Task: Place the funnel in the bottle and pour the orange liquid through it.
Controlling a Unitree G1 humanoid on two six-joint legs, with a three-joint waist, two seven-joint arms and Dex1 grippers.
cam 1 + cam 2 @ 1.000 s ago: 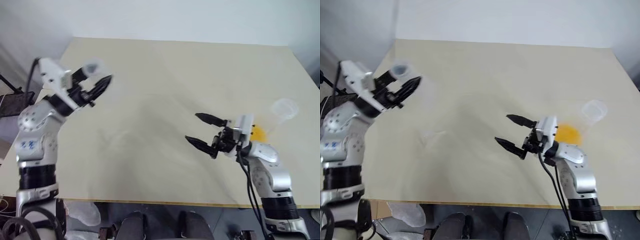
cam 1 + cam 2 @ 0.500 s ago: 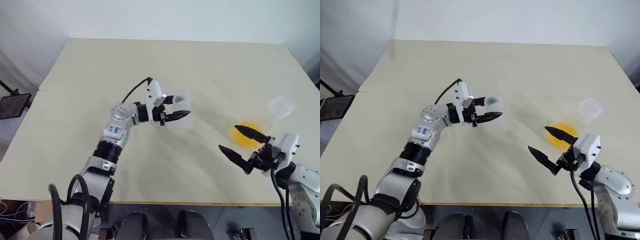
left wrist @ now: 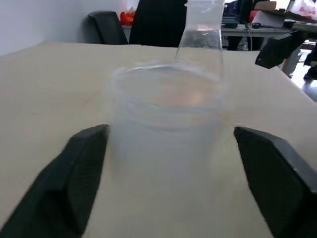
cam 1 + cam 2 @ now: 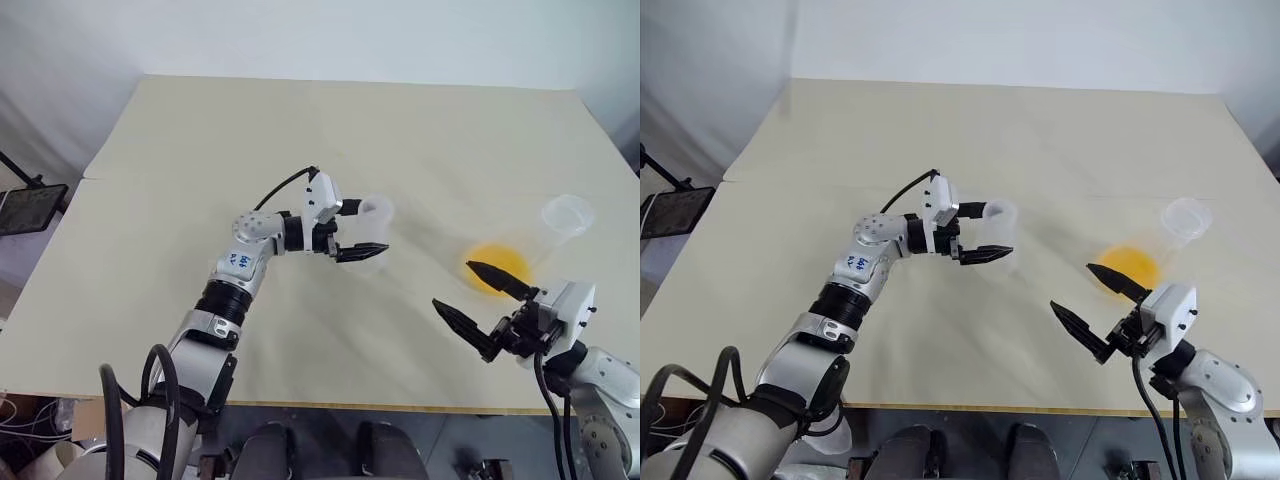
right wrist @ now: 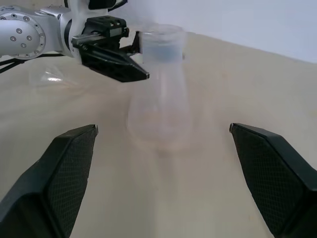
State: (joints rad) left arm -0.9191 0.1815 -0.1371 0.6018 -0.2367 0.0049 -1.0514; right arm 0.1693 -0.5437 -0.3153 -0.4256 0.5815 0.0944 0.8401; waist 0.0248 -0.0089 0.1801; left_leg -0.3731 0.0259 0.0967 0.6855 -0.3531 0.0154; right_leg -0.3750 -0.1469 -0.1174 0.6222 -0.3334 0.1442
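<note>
Table [image 4: 300,130], pale and bare but for the glassware.

Left arm: a second ago it was up over the far left corner of the table with a clear neck pinched in its fingers. It has since swung to mid-table. The left gripper [image 4: 372,230] has just sprung wide. The bottle [image 3: 166,124] stands upright between the two open fingers, its mouth level with them and a sliver of gap on each side. We read this as set down and let go.

Right arm: it has drawn back toward the near right edge. The right gripper [image 4: 453,285] is spread wide and empty, as it was before, and points at the bottle, which is well ahead of its tips.

The broader flask [image 4: 566,214] stands just beyond the right fingertips. The orange liquid [image 4: 497,268] pools in its base, untouched.

Funnel: a faint clear shape [image 5: 49,77] lies on the table behind the left gripper. It may be the funnel, but we cannot say for sure.

Meaning: the bottle is staged. The funnel is not yet seated, and no pouring has begun.
</note>
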